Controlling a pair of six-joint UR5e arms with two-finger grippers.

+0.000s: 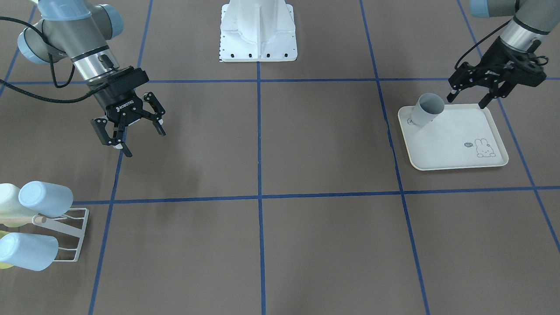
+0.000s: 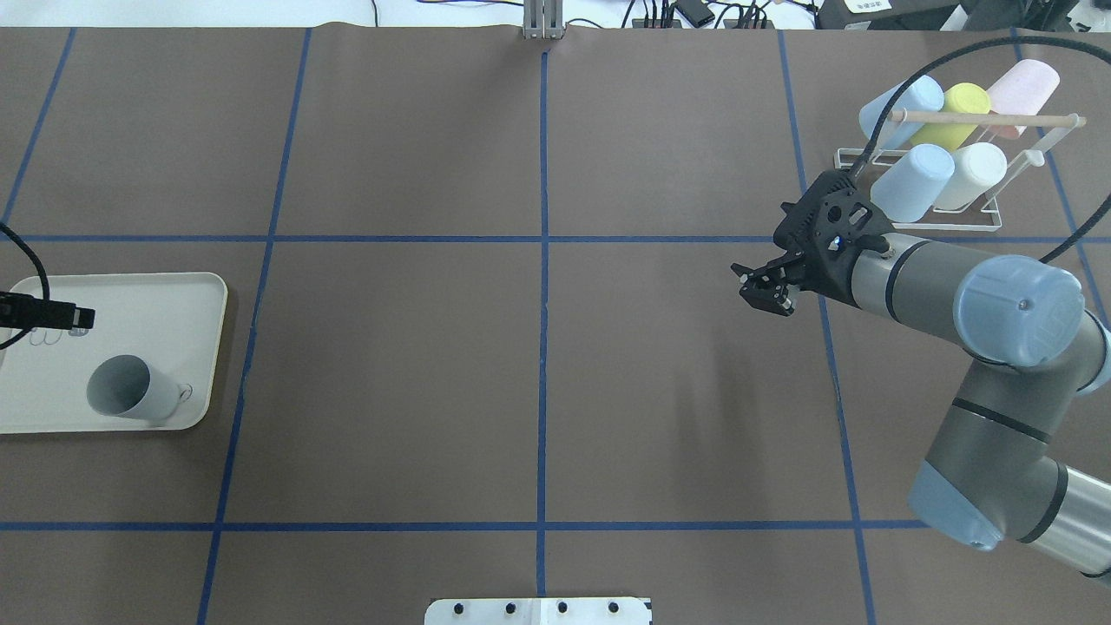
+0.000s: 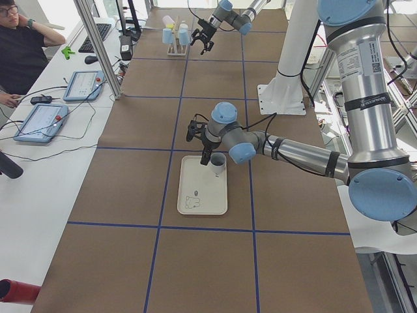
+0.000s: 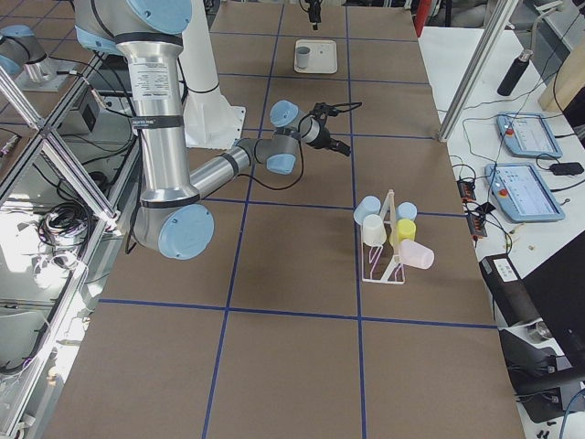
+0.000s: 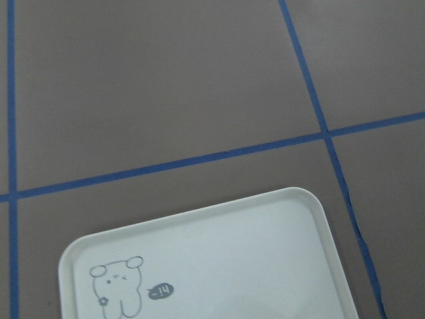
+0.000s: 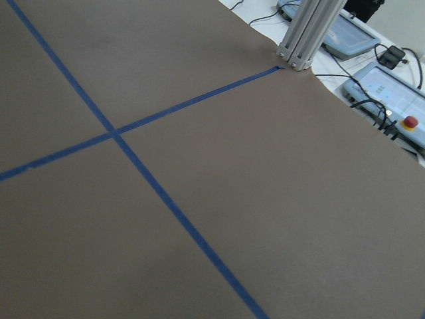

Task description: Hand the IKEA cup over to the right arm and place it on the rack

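From the front, the smooth grey IKEA cup (image 1: 426, 110) stood mouth-up on the cream rabbit-print tray (image 1: 455, 166), the left tool (image 1: 467, 101) spread open nearby; the right tool (image 1: 131, 138) gaped too (holding nothing). From overhead, the white wire rack (image 2: 974, 222) carried rounded pastel cups (image 2: 918, 180).
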